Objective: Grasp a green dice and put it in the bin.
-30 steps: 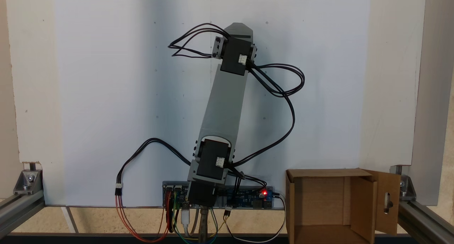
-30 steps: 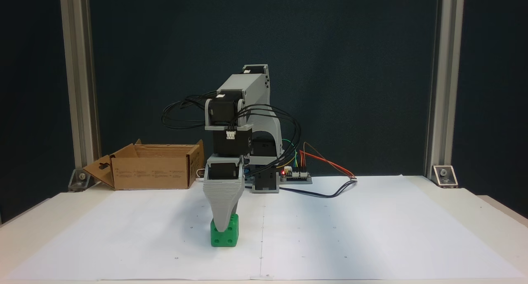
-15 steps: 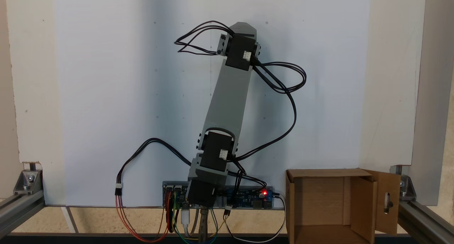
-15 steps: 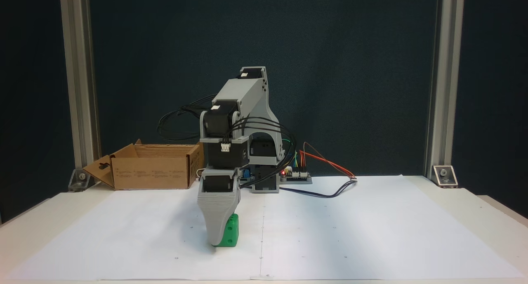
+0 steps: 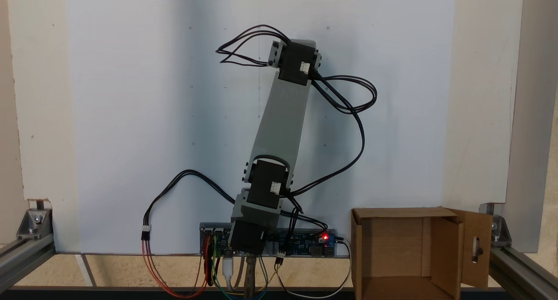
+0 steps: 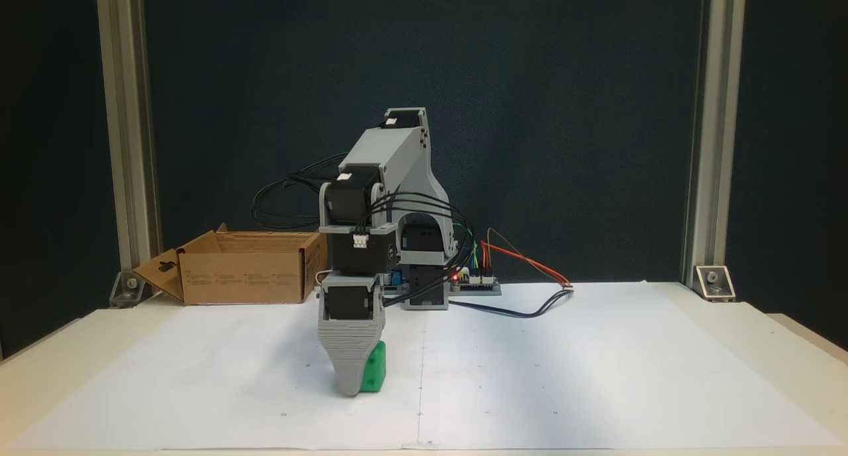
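The green dice [image 6: 373, 371] rests on the white paper in front of the arm. My gripper [image 6: 350, 390] points straight down, its tip at paper level. Its grey ribbed finger [image 6: 351, 350] covers the dice's left half, and the other jaw lies hidden behind it, so I cannot tell how the jaws stand. From above, the arm's wrist motor [image 5: 296, 63] hides both the gripper and the dice. The bin [image 6: 238, 280] is an open brown cardboard box beside the arm's base. It stands at lower right in the top-down fixed view, bin [image 5: 355, 247], with a slotted flap [image 5: 477, 247] folded out.
The arm's base and a controller board [image 5: 305, 241] with a lit red LED sit at the paper's edge. Loose cables [image 6: 530, 310] loop from them onto the paper [image 6: 596, 363]. Aluminium frame posts [image 6: 712, 177] stand at the table corners.
The gripper has come down to the paper and moved left in the front-facing fixed view. Its finger now covers more of the dice. From above, the wrist has reached slightly farther from the base.
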Action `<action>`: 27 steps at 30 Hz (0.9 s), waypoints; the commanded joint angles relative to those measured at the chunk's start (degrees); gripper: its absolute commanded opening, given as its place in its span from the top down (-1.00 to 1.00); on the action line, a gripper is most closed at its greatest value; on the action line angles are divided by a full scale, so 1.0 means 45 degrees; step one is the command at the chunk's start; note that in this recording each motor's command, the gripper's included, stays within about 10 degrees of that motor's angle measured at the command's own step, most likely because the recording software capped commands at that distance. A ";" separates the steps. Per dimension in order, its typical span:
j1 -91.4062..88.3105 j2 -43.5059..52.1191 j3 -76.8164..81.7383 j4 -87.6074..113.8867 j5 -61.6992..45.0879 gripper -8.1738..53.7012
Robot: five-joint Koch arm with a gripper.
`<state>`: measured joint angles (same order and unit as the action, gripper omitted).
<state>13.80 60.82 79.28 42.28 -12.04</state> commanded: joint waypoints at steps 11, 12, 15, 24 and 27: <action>-0.0312 0.2129 -0.1934 0.2539 0.0352 0.37; -0.0332 0.2598 -0.2832 0.3770 0.0566 0.37; -0.0332 0.3437 -0.4492 0.5840 0.0742 0.37; 0.2070 0.6152 -0.4355 0.7285 0.0586 0.37; 0.4761 0.6777 -0.4336 0.7285 0.0234 0.37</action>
<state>30.06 88.59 61.17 72.33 -11.16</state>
